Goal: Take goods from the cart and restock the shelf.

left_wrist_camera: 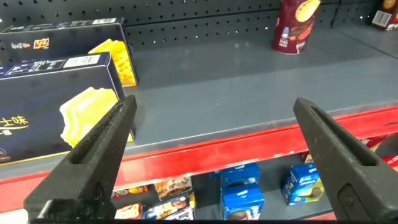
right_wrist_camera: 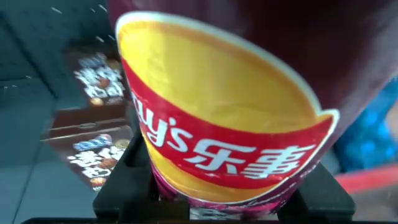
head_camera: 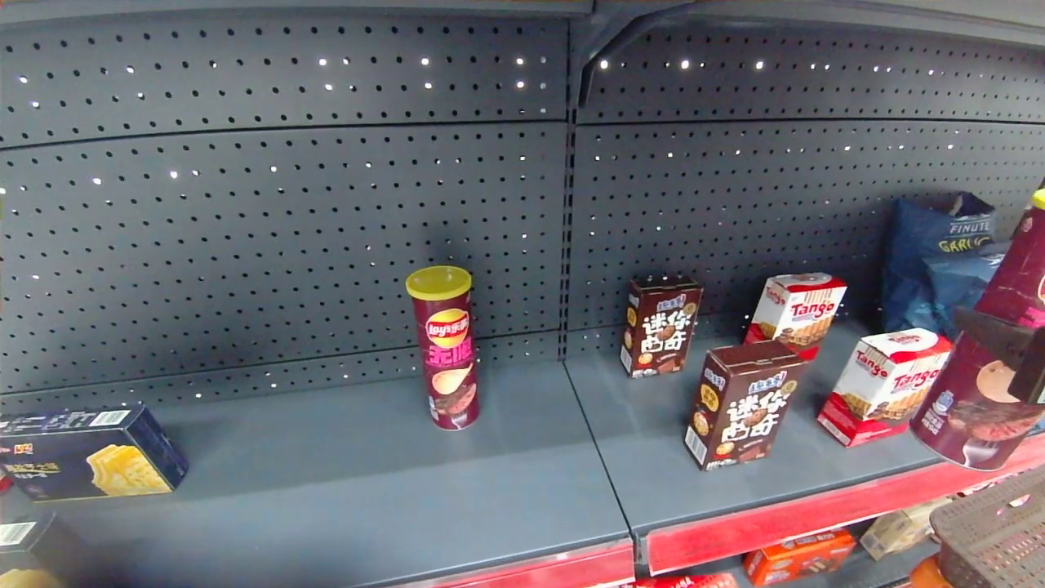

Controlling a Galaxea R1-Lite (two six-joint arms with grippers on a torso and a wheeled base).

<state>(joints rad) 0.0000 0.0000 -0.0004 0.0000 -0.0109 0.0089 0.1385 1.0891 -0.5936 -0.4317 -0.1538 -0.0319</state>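
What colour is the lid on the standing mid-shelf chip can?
Yellow round lid on the tall maroon chip can; clearest in head view.

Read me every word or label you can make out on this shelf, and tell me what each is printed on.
"Lay's": standing chip can.
"乐事": held chip can.
"Tango": back white-and-red box, front white-and-red box.
"迷你": back brown box, front brown box; their second line is unclear.
"GARLI", cut off: blue bag.
Dark blue box: print too blurred to read.
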